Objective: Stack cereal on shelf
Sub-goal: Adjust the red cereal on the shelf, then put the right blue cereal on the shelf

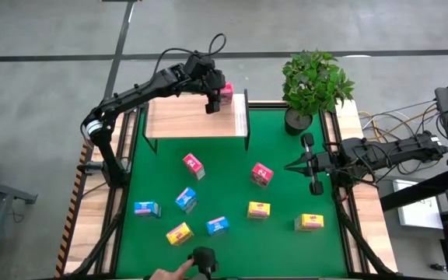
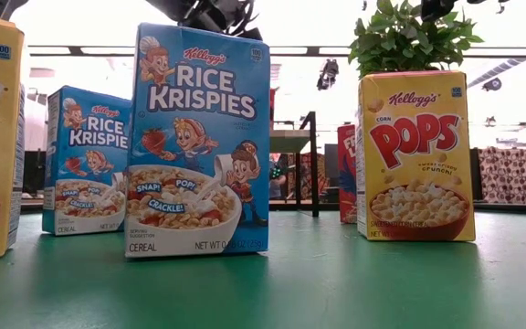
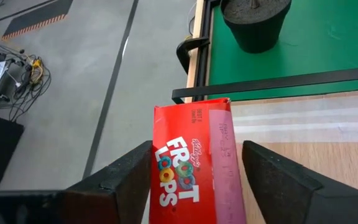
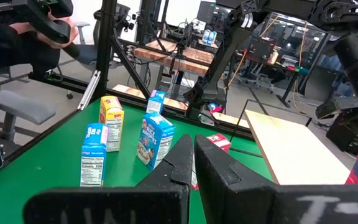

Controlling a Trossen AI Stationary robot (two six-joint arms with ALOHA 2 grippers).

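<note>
The shelf (image 1: 197, 118) is a light wooden board with black posts at the mat's far side. My left gripper (image 1: 212, 99) reaches over its far right corner, open, with a pink-red Froot Loops box (image 3: 188, 165) between its fingers; in the high view this box (image 1: 225, 95) sits at that corner. Whether it rests on the board I cannot tell. Other cereal boxes stand on the green mat: pink-red (image 1: 193, 165) (image 1: 261, 174), blue (image 1: 186, 199) (image 1: 146, 208) (image 1: 218, 225), yellow (image 1: 259, 209) (image 1: 309, 222) (image 1: 180, 233). My right gripper (image 1: 295, 165) waits shut over the mat's right side. My left gripper stands astride the pink-red box, coming from above and the left. One finger (image 3: 126, 177) overlaps the edge of the printed front (image 3: 160, 162); whether it touches I cannot tell. The other finger (image 3: 278, 180) is apart from the pink side face (image 3: 225, 162), with wood showing between.
A potted plant (image 1: 313, 82) stands at the mat's far right corner, close to the shelf's right end. A person's hand (image 1: 169, 272) and a dark object (image 1: 203, 260) are at the near edge. Bare mat lies between the shelf and the boxes.
</note>
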